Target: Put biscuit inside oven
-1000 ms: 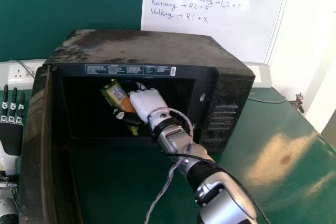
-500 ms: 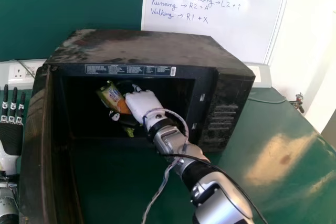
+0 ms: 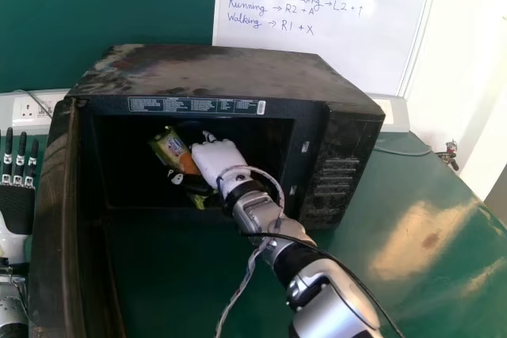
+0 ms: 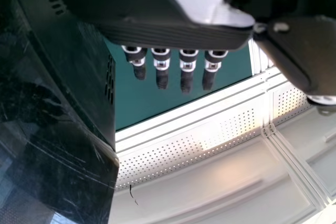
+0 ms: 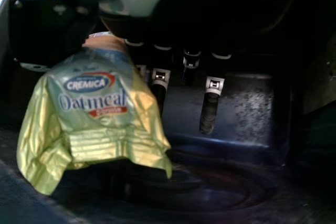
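And there's the biscuit packet [image 3: 171, 148], green and yellow with an orange patch, tilted inside the oven [image 3: 226, 73]! The right hand [image 3: 217, 159] has it pinched, the dark thumb crossing in front of it in the head view and a scrap of green wrapper peeking out below. Over to the right wrist view: the crinkled end of the wrapper hangs beside the fingers [image 5: 209, 113], which point nearly straight past it, some partly hidden behind the packet. Faint rings mark the oven floor [image 5: 236, 195] beneath. The right arm [image 3: 273, 231] slants in through the wide doorway, wires [image 3: 252, 271] looping alongside, and the door [image 3: 62, 227] stands open on the left. Beyond that door waits the left hand [image 3: 16, 210], its fingers straight, holding nothing. Farther out come the green table [image 3: 356, 251], a wall socket [image 3: 29, 108] and, behind the oven, a whiteboard covered in handwriting [image 3: 341, 45]
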{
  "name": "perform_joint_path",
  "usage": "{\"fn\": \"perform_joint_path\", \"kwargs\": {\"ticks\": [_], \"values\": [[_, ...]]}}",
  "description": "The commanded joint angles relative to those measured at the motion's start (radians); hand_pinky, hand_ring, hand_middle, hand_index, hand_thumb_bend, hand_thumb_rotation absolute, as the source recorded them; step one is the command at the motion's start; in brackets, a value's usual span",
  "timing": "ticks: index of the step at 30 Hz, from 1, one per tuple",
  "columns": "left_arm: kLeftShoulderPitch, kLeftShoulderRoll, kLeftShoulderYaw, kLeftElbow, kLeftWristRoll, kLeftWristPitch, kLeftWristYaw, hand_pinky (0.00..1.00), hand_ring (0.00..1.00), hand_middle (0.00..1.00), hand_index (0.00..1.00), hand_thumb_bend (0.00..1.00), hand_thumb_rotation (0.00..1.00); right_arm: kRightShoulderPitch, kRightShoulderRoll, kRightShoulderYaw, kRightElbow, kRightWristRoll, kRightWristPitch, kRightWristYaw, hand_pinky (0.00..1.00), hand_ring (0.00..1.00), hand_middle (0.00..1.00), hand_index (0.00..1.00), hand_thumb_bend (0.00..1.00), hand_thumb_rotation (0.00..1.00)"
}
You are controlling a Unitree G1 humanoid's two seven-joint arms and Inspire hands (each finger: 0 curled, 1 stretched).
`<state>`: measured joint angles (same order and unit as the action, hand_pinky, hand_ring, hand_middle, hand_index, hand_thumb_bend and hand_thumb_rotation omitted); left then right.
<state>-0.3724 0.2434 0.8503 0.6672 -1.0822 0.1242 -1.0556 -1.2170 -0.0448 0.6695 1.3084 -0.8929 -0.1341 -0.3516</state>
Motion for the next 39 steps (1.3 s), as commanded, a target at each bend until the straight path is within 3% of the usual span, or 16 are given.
{"fn": "perform_joint_path", "kwargs": {"ticks": [1,9,10,12,14,15,17,23,25,28,31,39], "values": [[0.056,-0.045,-0.001,0.044,0.005,0.003,-0.008,0.00,0.00,0.48,0.49,0.51,0.00,-0.032,0.014,0.004,0.001,-0.001,0.040,-0.049,0.50,0.42,0.50,0.54,0.51,0.00],[0.060,-0.044,-0.002,0.040,0.009,-0.003,-0.004,0.00,0.00,0.48,0.49,0.51,0.00,-0.013,0.039,0.020,0.012,-0.017,0.163,-0.153,0.46,0.42,0.50,0.54,0.52,0.00],[0.060,-0.044,-0.002,0.040,0.010,-0.004,-0.005,0.00,0.00,0.48,0.49,0.51,0.00,-0.012,0.040,0.022,0.013,-0.017,0.168,-0.161,0.45,0.43,0.51,0.62,0.52,0.00],[0.057,-0.038,-0.003,0.049,0.013,-0.008,-0.016,0.00,0.00,0.48,0.49,0.51,0.00,-0.010,0.041,0.023,0.014,-0.014,0.174,-0.165,0.46,0.44,0.52,0.67,0.53,0.00],[0.051,-0.029,-0.002,0.071,0.015,-0.013,-0.038,0.00,0.00,0.48,0.49,0.51,0.00,-0.012,0.045,0.021,0.015,-0.010,0.183,-0.154,0.49,0.58,0.54,0.68,0.61,0.00],[0.050,-0.028,-0.002,0.073,0.014,-0.013,-0.041,0.00,0.00,0.48,0.49,0.51,0.00,-0.012,0.047,0.020,0.016,-0.008,0.189,-0.149,0.50,0.61,0.61,0.69,0.71,0.00],[0.050,-0.028,-0.003,0.072,0.012,-0.007,-0.039,0.00,0.00,0.48,0.49,0.51,0.00,-0.011,0.050,0.016,0.016,-0.001,0.198,-0.146,0.51,0.64,0.68,0.69,0.79,0.00],[0.055,-0.040,-0.002,0.051,0.009,-0.010,-0.014,0.00,0.00,0.48,0.49,0.51,0.00,-0.011,0.059,0.014,0.015,0.012,0.236,-0.122,0.55,0.70,0.74,0.72,0.80,0.01],[0.057,-0.044,-0.002,0.044,0.007,-0.008,-0.007,0.00,0.00,0.48,0.49,0.51,0.00,-0.013,0.061,0.014,0.014,0.017,0.245,-0.107,0.57,0.71,0.77,0.75,0.80,0.04],[0.060,-0.048,-0.004,0.034,0.011,-0.015,0.002,0.00,0.00,0.48,0.49,0.51,0.00,-0.016,0.063,0.013,0.012,0.024,0.254,-0.078,0.60,0.74,0.80,0.78,0.82,0.23],[0.058,-0.044,-0.004,0.045,0.010,-0.013,-0.013,0.00,0.00,0.48,0.49,0.51,0.00,-0.019,0.064,0.007,0.008,0.039,0.252,-0.044,0.63,0.76,0.84,0.81,0.83,0.35],[0.056,-0.035,-0.005,0.056,0.010,-0.005,-0.025,0.00,0.00,0.48,0.49,0.51,0.00,-0.030,0.072,0.002,-0.012,0.050,0.283,0.040,0.70,0.83,0.90,0.86,0.89,0.44]]}}
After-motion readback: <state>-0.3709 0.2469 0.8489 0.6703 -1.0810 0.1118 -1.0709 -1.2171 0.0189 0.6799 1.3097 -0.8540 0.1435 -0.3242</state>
